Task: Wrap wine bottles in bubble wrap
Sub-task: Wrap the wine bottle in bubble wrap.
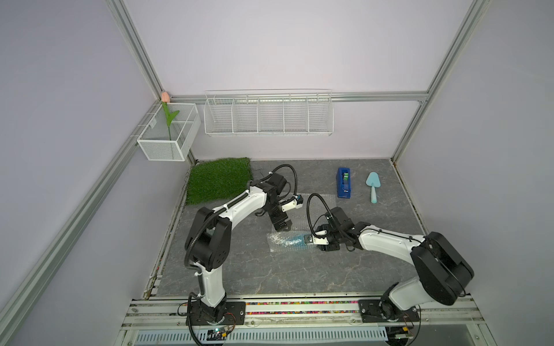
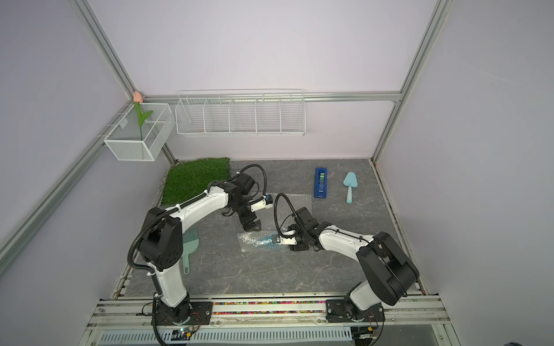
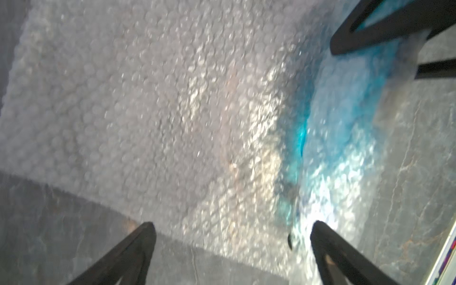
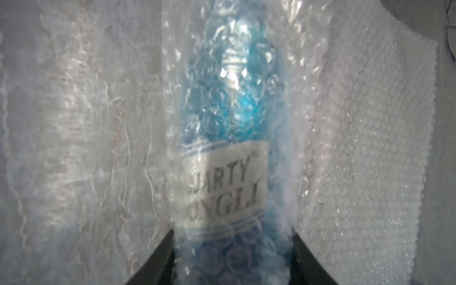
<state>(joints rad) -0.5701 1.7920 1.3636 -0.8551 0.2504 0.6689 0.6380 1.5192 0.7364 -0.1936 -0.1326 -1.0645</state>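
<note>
Rolling step: right gripper (image 4: pixel 233 237) clamps the part-wrapped wine bottle (image 4: pixel 222 111) at the surface's (image 1: pixel 299 278) middle. Left gripper (image 3: pixel 232 225), jaws spread wide and empty, hovers over loose bubble wrap (image 3: pixel 123 98). Next, probably: roll onward.

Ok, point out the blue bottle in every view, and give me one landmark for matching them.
Top view: wine bottle lies near the middle, inside bubble wrap, blue showing through.
Top view: same place, beside the right gripper.
Left wrist: blue blur under the wrap.
Right wrist: centre, label readable, between the fingers.
Landmark: the right gripper at the bottle's base, seen in all four.
</note>
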